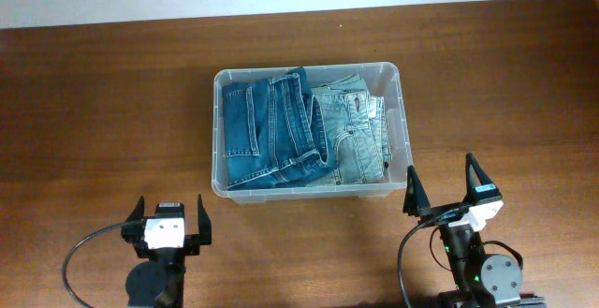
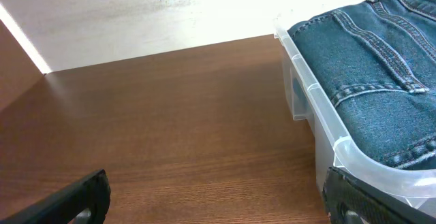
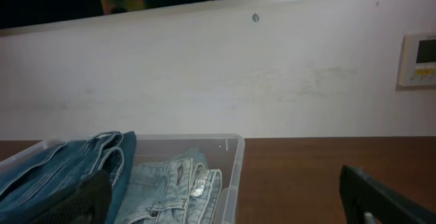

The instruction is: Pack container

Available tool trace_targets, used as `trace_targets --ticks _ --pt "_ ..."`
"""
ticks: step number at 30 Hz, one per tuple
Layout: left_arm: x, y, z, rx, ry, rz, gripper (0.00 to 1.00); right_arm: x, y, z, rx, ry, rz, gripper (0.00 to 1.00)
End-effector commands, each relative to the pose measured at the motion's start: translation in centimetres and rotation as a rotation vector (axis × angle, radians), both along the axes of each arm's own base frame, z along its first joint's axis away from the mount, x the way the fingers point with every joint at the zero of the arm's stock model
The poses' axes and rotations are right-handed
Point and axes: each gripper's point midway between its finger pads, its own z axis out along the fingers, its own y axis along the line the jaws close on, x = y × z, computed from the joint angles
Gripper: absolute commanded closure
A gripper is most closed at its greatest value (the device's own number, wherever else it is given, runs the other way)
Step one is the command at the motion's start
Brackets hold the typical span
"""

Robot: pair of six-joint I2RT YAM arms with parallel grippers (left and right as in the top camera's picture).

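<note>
Container point(image 1: 309, 194) holding jeans point(image 1: 267, 130) lies ahead-right of left gripper point(image 1: 169, 207), ahead-left of right gripper point(image 1: 440, 169); both spread wide, empty.

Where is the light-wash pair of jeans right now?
Overhead view: the light jeans lie in the right half of the container, touching the dark jeans on their left, just beyond the right hand.

A brown wood-grain tabletop point(image 1: 112, 111) has two folded pairs of jeans above its middle, the dark blue pair point(image 1: 267, 125) touching the pale blue pair point(image 1: 356, 130) to its right. Beyond the tabletop's far edge rises a white wall point(image 3: 204, 81) bearing a small panel point(image 3: 417, 60).
</note>
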Motion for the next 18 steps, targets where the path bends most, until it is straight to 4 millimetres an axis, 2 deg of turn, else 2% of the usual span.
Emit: trace_targets --ticks 1,8,15,18 --pt "0.0 -0.1 0.0 0.010 -0.006 -0.008 0.00 0.2 -0.2 -1.1 0.010 0.015 -0.008 0.01" --pt "0.0 -0.1 0.0 0.010 -0.006 -0.008 0.00 0.4 -0.2 -2.6 -0.001 0.063 -0.009 0.02" --pt "0.0 -0.1 0.0 0.010 -0.006 -0.008 0.00 0.5 -0.5 -5.9 -0.037 0.196 -0.031 0.02" --pt "0.0 -0.1 0.0 0.010 -0.006 -0.008 0.00 0.5 -0.8 -6.7 -0.039 0.227 -0.048 0.01"
